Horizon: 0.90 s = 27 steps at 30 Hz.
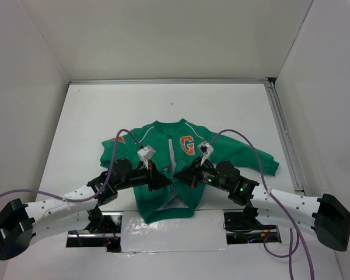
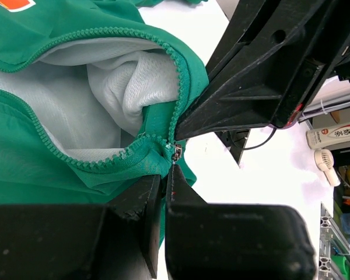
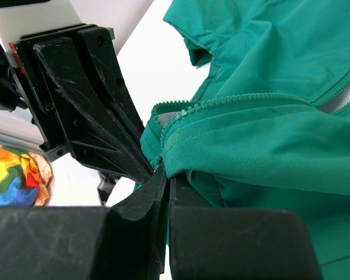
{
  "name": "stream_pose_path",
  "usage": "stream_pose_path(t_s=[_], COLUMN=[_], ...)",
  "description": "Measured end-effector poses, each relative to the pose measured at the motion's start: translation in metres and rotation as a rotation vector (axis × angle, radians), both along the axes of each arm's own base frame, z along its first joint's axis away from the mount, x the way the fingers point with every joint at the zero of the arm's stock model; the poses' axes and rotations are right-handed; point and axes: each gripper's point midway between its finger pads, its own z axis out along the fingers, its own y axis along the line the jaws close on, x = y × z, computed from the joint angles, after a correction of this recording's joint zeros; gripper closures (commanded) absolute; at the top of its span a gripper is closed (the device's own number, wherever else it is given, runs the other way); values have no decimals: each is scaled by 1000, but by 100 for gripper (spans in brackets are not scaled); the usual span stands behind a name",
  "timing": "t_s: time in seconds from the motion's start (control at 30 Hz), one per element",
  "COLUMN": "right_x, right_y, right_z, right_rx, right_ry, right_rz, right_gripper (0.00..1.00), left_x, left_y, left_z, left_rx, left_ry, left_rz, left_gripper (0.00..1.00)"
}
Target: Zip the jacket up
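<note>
Jacket (image 1: 160,146) lies near-far, collar (image 1: 169,124) twd back.

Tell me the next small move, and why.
Probably: the right gripper opens and shifts a little toward the collar. The left gripper looks shut at the slider, the right gripper pins the jacket hem beside it, and the teeth above lie apart.

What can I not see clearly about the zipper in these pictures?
Top view: the lower zipper end of the jacket, hidden under the left fingers and right fingers.
Left wrist view: the slider, too small to show whether both tooth rows are seated.
Right wrist view: the slider, hidden behind the folded hem.
</note>
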Motion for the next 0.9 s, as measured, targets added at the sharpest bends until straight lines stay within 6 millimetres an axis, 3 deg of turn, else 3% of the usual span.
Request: stream_pose_path(t_s=[0.47, 0.73, 0.9], right_x=[5, 7, 14], right_y=[-4, -5, -1], right_z=[-7, 0, 4], right_rx=[-23, 2, -88], right_ry=[98, 113, 114], right_rz=[-9, 7, 14], right_gripper=[100, 100, 76], left_x=[-5, -3, 1], left_y=[-7, -5, -4], left_z=[-6, 0, 4], left_rx=[16, 3, 45], left_ry=[11, -4, 41], left_rz=[4, 31, 76], left_gripper=[100, 100, 100])
